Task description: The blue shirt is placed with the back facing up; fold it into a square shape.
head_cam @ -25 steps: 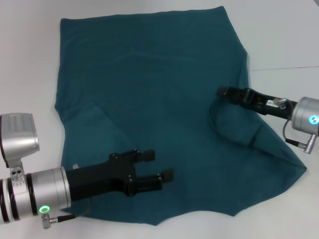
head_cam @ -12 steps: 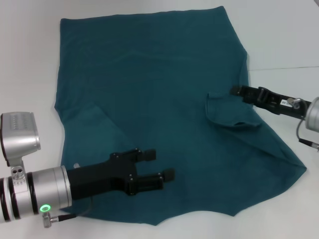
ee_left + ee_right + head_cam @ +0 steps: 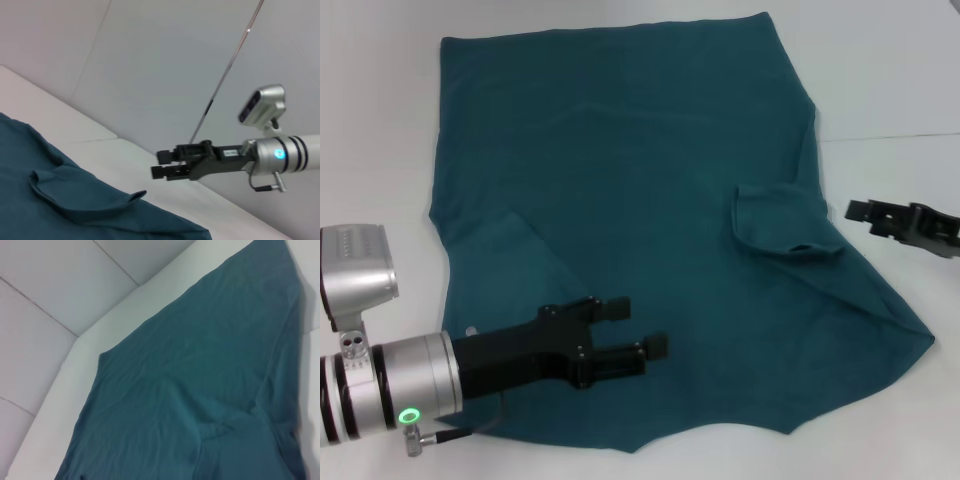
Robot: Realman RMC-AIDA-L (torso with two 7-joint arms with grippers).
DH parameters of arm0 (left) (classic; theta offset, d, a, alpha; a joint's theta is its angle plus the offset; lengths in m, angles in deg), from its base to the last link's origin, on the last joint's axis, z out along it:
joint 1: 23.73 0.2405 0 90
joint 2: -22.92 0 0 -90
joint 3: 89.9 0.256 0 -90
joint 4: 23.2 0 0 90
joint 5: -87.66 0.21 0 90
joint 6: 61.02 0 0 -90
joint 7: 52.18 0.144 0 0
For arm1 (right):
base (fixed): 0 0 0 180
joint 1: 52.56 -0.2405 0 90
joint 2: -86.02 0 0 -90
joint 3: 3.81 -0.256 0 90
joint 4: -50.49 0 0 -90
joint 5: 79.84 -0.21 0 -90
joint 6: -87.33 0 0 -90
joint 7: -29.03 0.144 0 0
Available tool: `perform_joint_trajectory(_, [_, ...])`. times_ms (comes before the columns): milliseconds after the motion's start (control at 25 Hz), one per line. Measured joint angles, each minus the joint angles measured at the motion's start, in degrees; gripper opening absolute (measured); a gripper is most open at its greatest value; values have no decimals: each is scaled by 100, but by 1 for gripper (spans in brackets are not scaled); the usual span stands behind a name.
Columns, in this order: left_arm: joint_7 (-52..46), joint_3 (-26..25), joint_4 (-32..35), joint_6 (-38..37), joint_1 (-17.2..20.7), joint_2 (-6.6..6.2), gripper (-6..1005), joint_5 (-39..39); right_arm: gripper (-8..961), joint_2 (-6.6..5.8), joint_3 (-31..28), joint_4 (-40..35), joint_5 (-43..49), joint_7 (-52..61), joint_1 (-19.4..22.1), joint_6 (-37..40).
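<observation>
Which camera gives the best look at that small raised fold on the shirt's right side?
The head view: the raised fold shows whole from above on the blue shirt, with the right gripper beside it, off the cloth. The left wrist view shows its side profile. The right wrist view shows only a faint crease.

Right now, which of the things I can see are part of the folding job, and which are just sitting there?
Part of the job:
- blue shirt, spread on the table, its right sleeve folded inward
- left gripper, open above the shirt's near left part
- right gripper, off the shirt's right edge, holding nothing

Just there:
- white table
- tiled wall
</observation>
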Motion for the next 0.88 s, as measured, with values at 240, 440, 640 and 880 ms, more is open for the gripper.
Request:
perform_joint_trajectory(240, [-119,-259,0,34,62,-10,876,-54,745,-23,-59,-264,-11,-101,261,662])
perform_joint_trajectory(440, [-292,-753,59,170,225,-29,876,-82,764,22,-249,-283,-49,-359,326,1163])
perform_joint_trajectory(640, [-712,-959,342,275,453,-84,876,-14,783,37,-314,-240,-50,-446,322,1395])
perform_joint_trajectory(880, [-1396,-981,780,350,766,-130,876,22,806,6,-321,-228,-42,-336,249,1526])
